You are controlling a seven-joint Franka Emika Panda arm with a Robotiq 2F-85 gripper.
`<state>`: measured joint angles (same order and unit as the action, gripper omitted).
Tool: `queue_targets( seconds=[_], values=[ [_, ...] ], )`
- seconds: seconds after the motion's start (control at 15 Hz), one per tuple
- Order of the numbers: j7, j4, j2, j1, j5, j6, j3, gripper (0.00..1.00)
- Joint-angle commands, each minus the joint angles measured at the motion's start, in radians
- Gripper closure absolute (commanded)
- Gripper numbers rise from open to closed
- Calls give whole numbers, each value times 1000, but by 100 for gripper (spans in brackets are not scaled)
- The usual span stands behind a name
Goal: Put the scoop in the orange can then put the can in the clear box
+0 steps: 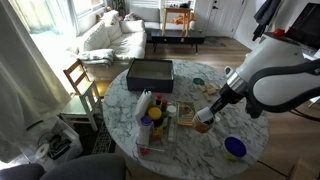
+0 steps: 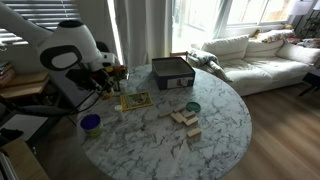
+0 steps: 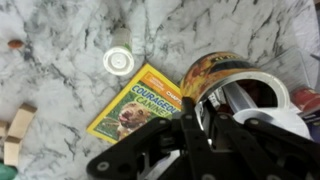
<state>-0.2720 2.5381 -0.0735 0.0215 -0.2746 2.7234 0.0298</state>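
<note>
We grip the small orange-walled cylindrical can (image 3: pixel 212 72) at its near rim, with what looks like a white plastic scoop (image 3: pixel 262 100) inside it
The dark two-finger gripper (image 3: pixel 200 118) has its fingers drawn almost together, seemingly pinching the can's wall; the can is just beside the yellow picture book (image 3: pixel 135 105) on the round marble table (image 3: pixel 60 60). In an exterior view the long, shallow see-through plastic box (image 1: pixel 155 135) lies to the left of that book, long axis toward the camera, so we judge the carry goes sideways across the book
</note>
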Motion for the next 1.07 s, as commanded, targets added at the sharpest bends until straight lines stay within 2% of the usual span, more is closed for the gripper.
queue_targets(
  seconds=[0.0, 0.27, 0.6, 0.67, 0.73, 1.0],
  values=[
    [1, -63, -125, 42, 97, -167, 19, 97],
    [-35, -209, -134, 107, 119, -296, 45, 97],
    [-38, -344, -23, 156, 160, -349, 96, 97],
    [-32, -356, 7, 159, 162, -328, 103, 97],
    [-27, -304, -68, 154, 135, -327, 95, 88],
    [-28, -346, 5, 155, 141, -327, 109, 88]
  ],
)
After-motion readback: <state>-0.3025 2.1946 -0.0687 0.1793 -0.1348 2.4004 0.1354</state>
